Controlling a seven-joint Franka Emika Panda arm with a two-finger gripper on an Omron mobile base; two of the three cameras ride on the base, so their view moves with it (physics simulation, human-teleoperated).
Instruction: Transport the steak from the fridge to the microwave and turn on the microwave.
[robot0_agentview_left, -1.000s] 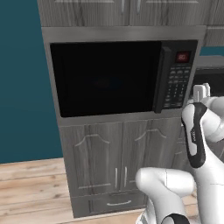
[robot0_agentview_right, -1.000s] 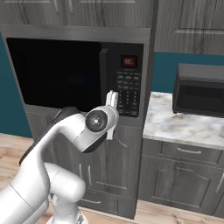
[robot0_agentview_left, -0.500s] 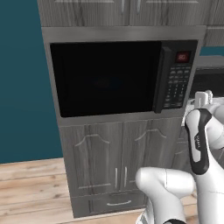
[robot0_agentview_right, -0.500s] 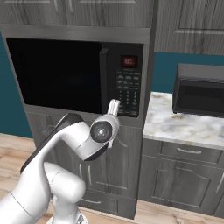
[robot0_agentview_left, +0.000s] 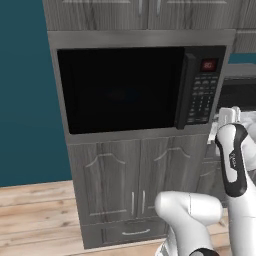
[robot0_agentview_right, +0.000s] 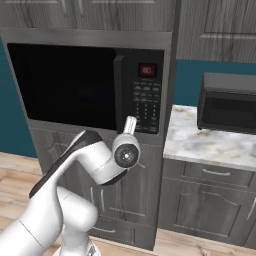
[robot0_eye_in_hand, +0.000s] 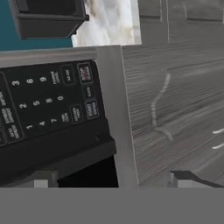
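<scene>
**Black microwave, door shut, claw at its keypad**

Black microwave (robot0_agentview_left: 130, 90) sits built into grey wood cabinets (robot0_agentview_left: 125, 185), its door closed. My claw (robot0_eye_in_hand: 113, 180) hangs wide open and empty, near the keypad (robot0_eye_in_hand: 48, 103). Right of it, a marble table (robot0_agentview_right: 210, 142) carries a second dark oven (robot0_agentview_right: 229, 102).

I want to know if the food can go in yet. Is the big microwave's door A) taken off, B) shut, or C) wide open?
B: the microwave door sits flat and flush in its frame, with the handle right beside the keypad.
</scene>
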